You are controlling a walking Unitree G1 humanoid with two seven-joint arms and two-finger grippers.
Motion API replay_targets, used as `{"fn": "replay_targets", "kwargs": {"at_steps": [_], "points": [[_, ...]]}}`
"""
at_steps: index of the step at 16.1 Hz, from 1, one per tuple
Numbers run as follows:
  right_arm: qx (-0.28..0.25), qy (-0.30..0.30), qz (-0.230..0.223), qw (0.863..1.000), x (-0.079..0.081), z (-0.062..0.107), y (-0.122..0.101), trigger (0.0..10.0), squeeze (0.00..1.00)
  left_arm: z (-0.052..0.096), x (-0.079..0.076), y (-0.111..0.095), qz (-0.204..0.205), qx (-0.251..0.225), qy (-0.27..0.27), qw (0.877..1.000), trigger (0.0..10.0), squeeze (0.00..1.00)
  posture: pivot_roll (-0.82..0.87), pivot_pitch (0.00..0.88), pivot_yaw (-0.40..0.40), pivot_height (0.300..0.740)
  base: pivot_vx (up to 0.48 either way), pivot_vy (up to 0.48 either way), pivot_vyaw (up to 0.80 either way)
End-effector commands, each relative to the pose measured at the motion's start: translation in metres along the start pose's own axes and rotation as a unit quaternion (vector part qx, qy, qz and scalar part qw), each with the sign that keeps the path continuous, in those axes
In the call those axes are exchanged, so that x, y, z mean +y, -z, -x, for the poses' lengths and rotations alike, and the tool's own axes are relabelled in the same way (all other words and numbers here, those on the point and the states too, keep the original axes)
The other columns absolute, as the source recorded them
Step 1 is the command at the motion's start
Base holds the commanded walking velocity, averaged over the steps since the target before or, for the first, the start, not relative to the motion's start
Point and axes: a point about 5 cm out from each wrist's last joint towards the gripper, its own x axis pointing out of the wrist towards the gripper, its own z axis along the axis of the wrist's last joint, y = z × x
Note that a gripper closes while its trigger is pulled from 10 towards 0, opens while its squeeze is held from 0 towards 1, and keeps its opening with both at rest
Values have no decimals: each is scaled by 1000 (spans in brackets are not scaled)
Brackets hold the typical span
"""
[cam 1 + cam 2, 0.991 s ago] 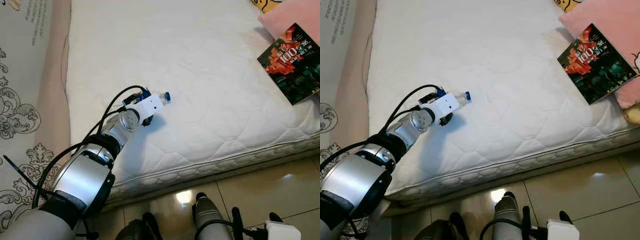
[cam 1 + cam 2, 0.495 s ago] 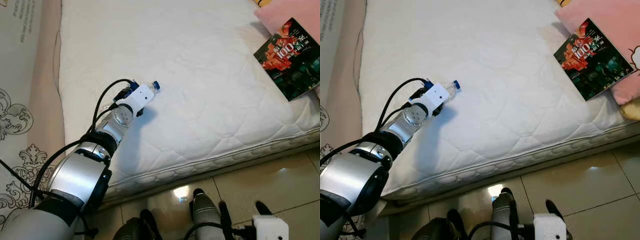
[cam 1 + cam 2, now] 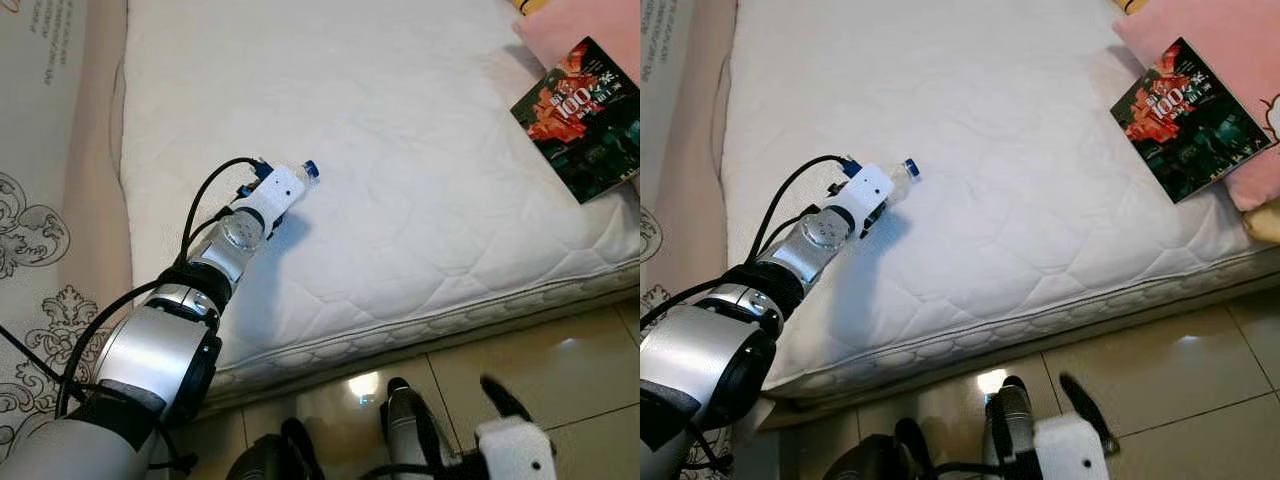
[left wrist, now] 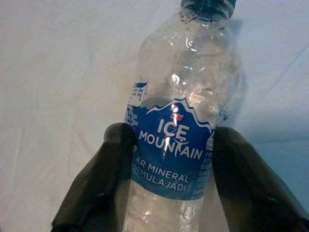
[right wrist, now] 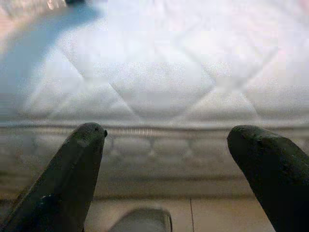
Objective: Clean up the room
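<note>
1. Left gripper point(image 4: 175, 181) pinches a clear plastic water bottle point(image 4: 186, 104) between its two black fingers point(image 4: 101, 188), one pad on each side of the blue label reading "ICE MOUNTAIN".
2. Seen from the head, the silver left arm point(image 3: 165, 345) reaches out over a white quilted mattress point(image 3: 400, 160), and the bottle's blue cap point(image 3: 311, 170) sticks out past the white wrist housing, pointing away from the robot.
3. The bottle is over the near left part of the mattress; whether it touches the surface cannot be told.
4. Right gripper point(image 5: 169, 159) is low beside the mattress edge, its two black fingers spread wide apart with nothing between them.
5. A dark book point(image 3: 1190, 115) with a red and green cover lies at the far right of the mattress, partly resting on a pink pillow point(image 3: 1230, 50).
6. Shiny beige floor tiles point(image 3: 560, 370) run along the near side of the mattress.
</note>
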Motion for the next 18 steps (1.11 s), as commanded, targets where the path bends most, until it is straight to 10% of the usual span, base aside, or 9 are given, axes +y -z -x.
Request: {"fn": "replay_targets", "kwargs": {"at_steps": [1,10,18], "points": [[2,-9,4,1000,0,-1,-1,10000,0,4,-12,25,35,40,28,998,0,0,-464,287,172,740,0,0,0],[-13,-94,17,995,1,-28,4,10000,0,7,-12,37,102,42,38,993,0,0,-415,240,150,740,0,0,0],[-53,-67,-30,996,-8,-65,0,10000,0,11,14,33,258,-52,45,964,0,0,-305,93,169,740,0,0,0]]}}
